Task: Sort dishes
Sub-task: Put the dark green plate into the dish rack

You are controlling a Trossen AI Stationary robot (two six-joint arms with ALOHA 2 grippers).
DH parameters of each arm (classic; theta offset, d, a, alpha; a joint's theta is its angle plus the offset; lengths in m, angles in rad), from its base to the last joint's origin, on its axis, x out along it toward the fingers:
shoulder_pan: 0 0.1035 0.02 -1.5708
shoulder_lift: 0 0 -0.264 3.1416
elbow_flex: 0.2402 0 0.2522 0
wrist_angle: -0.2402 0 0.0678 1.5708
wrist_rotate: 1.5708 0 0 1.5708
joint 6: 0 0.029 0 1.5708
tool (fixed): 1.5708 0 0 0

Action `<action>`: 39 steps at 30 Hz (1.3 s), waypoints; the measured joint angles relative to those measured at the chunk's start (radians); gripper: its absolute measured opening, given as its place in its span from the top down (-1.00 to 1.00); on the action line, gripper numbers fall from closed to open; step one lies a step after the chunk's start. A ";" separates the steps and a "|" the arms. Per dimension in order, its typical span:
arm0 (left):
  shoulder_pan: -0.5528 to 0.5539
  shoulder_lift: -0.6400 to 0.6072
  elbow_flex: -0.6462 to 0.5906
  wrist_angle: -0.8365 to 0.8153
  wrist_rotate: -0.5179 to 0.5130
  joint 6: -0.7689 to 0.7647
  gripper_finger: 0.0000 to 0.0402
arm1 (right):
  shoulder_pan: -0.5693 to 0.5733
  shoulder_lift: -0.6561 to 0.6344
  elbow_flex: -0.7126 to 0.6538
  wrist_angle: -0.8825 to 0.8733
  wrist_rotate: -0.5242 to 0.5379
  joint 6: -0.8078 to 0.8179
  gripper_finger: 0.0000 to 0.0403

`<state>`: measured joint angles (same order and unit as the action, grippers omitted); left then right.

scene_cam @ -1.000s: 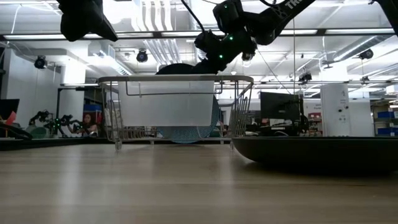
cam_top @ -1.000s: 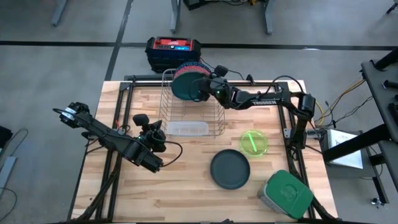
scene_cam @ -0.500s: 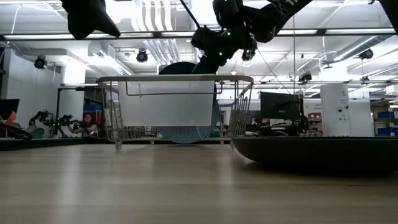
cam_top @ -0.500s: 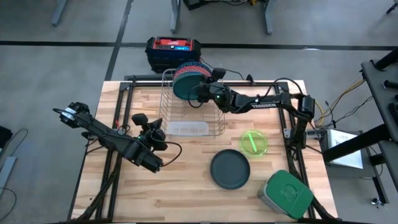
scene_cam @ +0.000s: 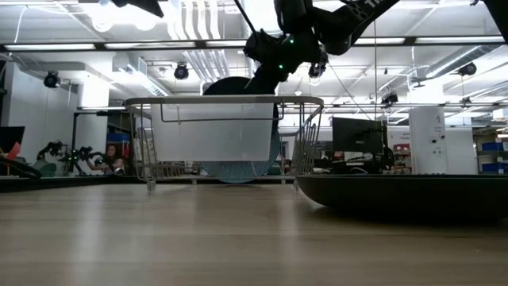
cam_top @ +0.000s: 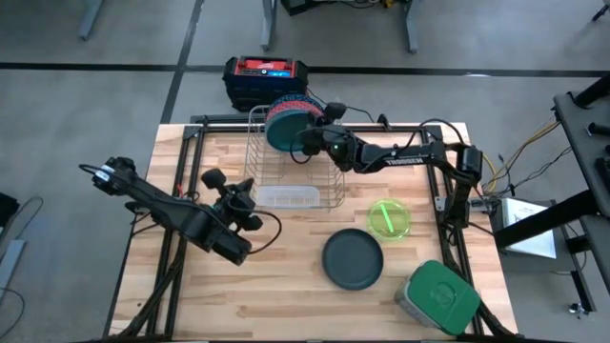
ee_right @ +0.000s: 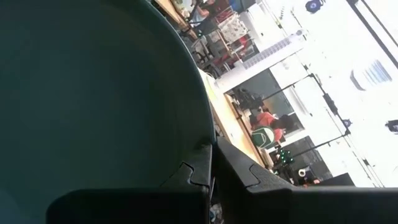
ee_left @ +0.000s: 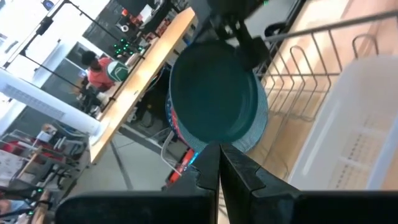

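Observation:
A silver wire rack stands at the table's far middle. Red-patterned and blue plates stand on edge at its far end. In front of them a dark green plate stands on edge, its lower part down inside the rack. My right gripper is shut on this plate. My left gripper is shut and empty, in the air near the rack's left near corner. A second dark green plate and a neon-green bowl lie on the table. My right gripper pinches the dark green plate's rim between its two fingers, one on each face. The fingers come from the table's right side, high on the plate. The plate stands on edge with its top above the rack's rim; the white tray hides its bottom.
A white tray sits at the rack's near end. A grey container with a green lid stands at the near right corner. A red and black box sits beyond the table's far edge. People show in the room behind.
My right gripper has gone a little toward the table's left and up, still shut on the dark green plate, which now stands slightly higher in the rack. My left arm has risen a little.

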<state>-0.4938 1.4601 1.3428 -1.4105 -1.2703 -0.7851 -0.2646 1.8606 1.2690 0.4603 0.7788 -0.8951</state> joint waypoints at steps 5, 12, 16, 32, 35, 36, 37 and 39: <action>0.000 0.006 0.071 0.000 -0.002 0.072 1.00 | 0.011 0.000 0.000 0.000 0.005 0.001 0.99; 0.000 0.007 0.120 0.002 -0.004 0.111 1.00 | 0.039 -0.001 -0.007 -0.001 0.007 0.037 0.99; 0.000 0.008 0.124 0.008 -0.003 0.111 1.00 | 0.049 -0.001 -0.018 -0.011 0.010 0.064 0.99; 0.000 0.009 0.104 0.031 -0.001 0.108 1.00 | 0.052 -0.001 -0.032 -0.164 0.002 0.263 0.99; 0.000 0.009 0.103 0.032 -0.001 0.107 1.00 | 0.053 -0.001 -0.032 -0.165 -0.003 0.269 0.99; 0.000 0.009 0.103 0.032 -0.001 0.107 1.00 | 0.053 -0.001 -0.032 -0.166 -0.005 0.268 0.99; 0.000 0.009 0.103 0.033 0.001 0.107 1.00 | 0.053 -0.001 -0.032 -0.167 -0.006 0.268 0.98; 0.000 0.009 0.103 0.033 0.004 0.107 1.00 | 0.053 -0.001 -0.032 -0.169 -0.007 0.269 0.95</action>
<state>-0.4936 1.4693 1.4456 -1.3773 -1.2663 -0.6777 -0.2115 1.8595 1.2366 0.2909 0.7721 -0.6266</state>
